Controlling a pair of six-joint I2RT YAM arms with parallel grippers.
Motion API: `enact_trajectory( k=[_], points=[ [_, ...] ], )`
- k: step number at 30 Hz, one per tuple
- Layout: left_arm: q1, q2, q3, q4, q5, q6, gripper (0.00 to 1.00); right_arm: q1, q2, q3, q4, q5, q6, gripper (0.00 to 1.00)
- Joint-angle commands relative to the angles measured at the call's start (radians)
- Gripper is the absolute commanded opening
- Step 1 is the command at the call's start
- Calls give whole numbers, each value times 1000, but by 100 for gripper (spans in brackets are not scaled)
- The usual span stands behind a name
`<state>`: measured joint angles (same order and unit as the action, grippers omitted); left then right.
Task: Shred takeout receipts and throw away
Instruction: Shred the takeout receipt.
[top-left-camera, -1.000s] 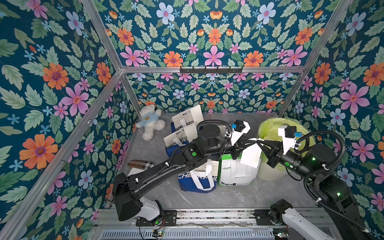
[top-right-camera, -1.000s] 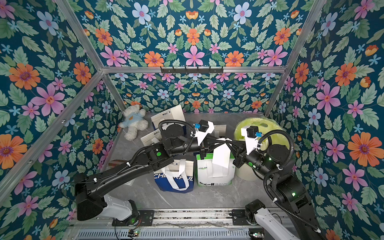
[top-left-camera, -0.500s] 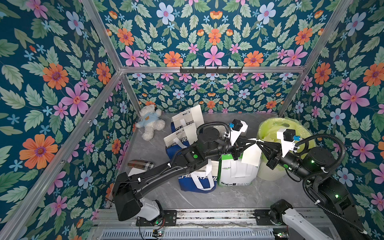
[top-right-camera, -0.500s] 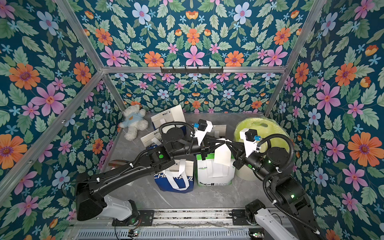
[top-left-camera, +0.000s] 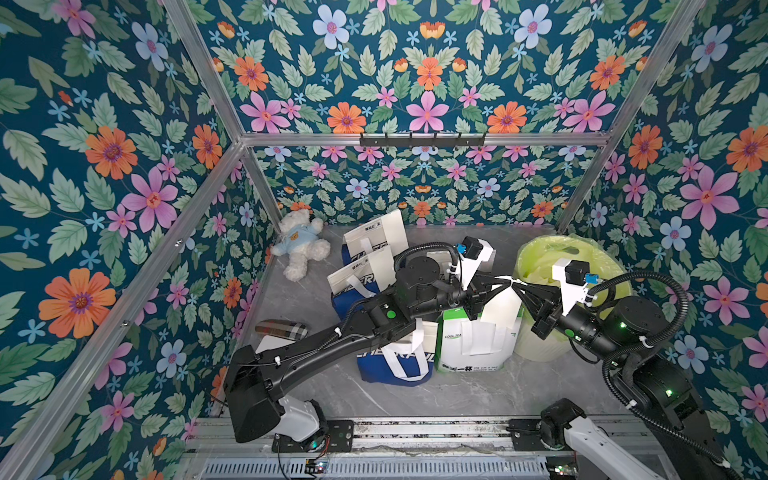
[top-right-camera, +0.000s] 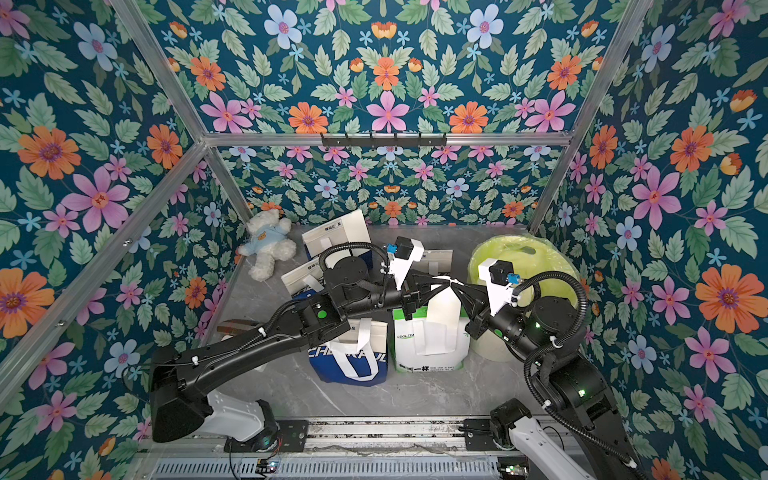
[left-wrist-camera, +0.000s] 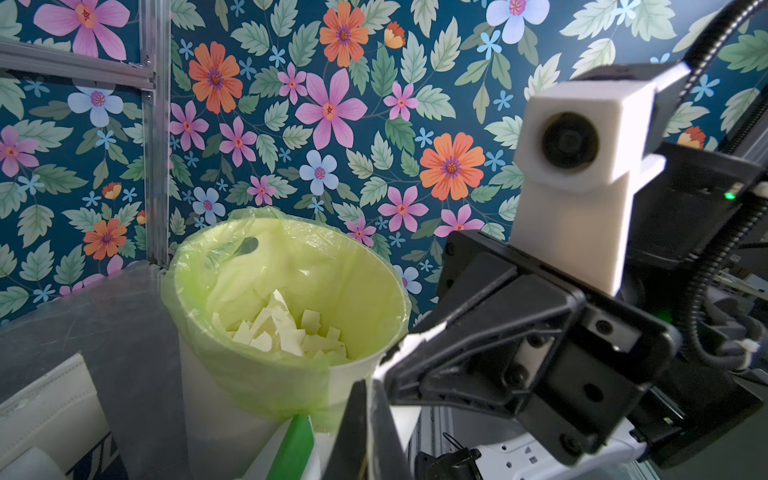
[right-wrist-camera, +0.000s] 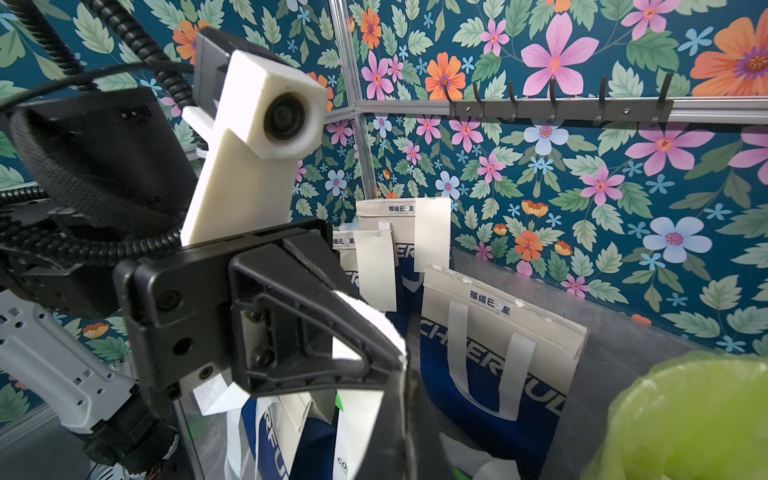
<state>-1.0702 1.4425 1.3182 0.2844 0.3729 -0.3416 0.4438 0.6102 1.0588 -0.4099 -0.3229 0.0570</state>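
Barely any change over the last second: your left gripper and right gripper stay clenched tip to tip on the top edge of one takeout receipt, and the arms only nudge slightly. The receipt is still whole, hanging over the white bag, just beside the lined bin. So the tear looks not started; you likely need to pull the tips apart, then carry the pieces over the bin. Torn scraps already lie in the bin. Two more receipts hang on the blue bags behind, so more rounds remain.
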Motion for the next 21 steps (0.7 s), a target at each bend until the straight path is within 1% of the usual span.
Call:
enact_trajectory(
  k=[1,6,9,12,17,21],
  points=[
    [13,-14,1,123,-221,-58,0,1,-14,-12,-71,-22,-11,0],
    [13,-13,-10,188,-169,-95,0,0,-9,-12,-81,43,23,0],
    [12,-9,-18,227,-139,-116,0,1,0,-11,-80,55,42,0],
    [10,-8,-16,221,-134,-100,0,0,5,-4,-90,112,56,0],
    [10,-39,-16,134,-213,-4,0,0,23,44,-153,265,65,0],
    [10,-63,-12,70,-274,64,0,1,28,64,-192,456,80,0]
  ],
)
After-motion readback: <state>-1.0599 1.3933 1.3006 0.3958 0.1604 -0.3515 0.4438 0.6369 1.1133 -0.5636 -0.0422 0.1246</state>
